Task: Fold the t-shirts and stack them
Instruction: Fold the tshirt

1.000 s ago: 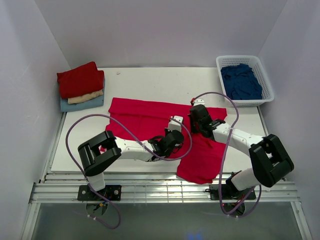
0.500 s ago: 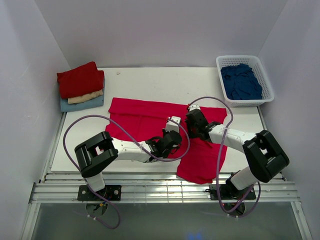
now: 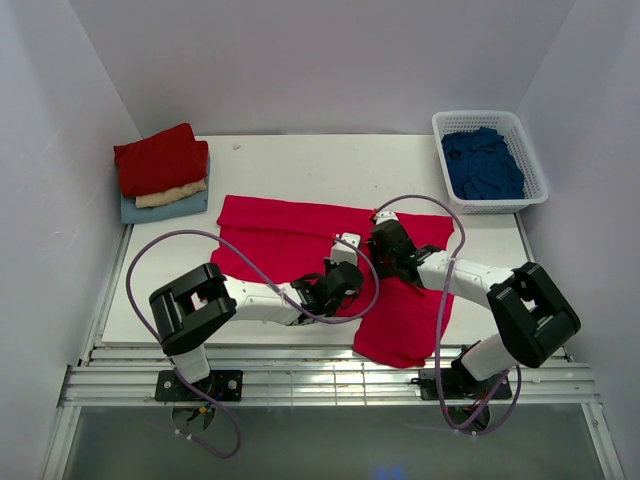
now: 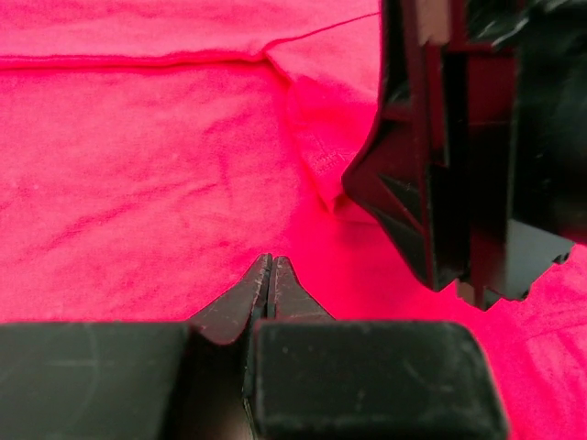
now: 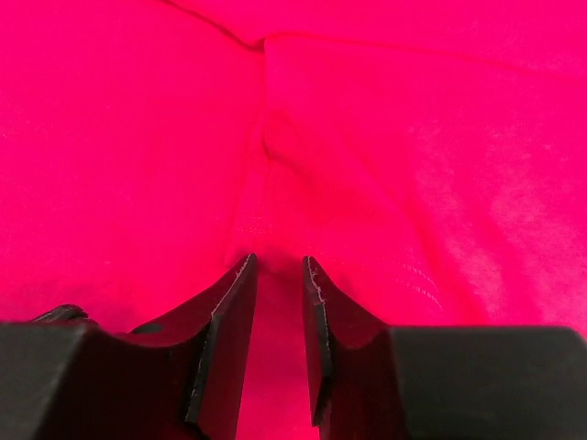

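A bright crimson t-shirt point(image 3: 290, 235) lies spread across the table's middle, one part hanging towards the near edge point(image 3: 400, 335). Both grippers are over it side by side near its centre. My left gripper point(image 3: 346, 250) point(image 4: 271, 261) is shut, tips together a little above the cloth, with nothing showing between them. A sleeve hem point(image 4: 316, 156) lies just ahead of it, beside the right gripper's black body point(image 4: 459, 156). My right gripper point(image 3: 382, 228) point(image 5: 278, 266) is open a little, its fingers standing over a low ridge of the red cloth point(image 5: 275, 156).
At the back left is a folded stack: a dark red shirt point(image 3: 160, 158) on a cream one point(image 3: 172, 195) on a pale blue one point(image 3: 165, 210). A white lattice basket point(image 3: 532, 150) at the back right holds a navy shirt point(image 3: 482, 163). Cables loop above both arms.
My right gripper went from shut to slightly open and slid left and nearer, closer to the left gripper. The left gripper stayed shut and hardly moved.
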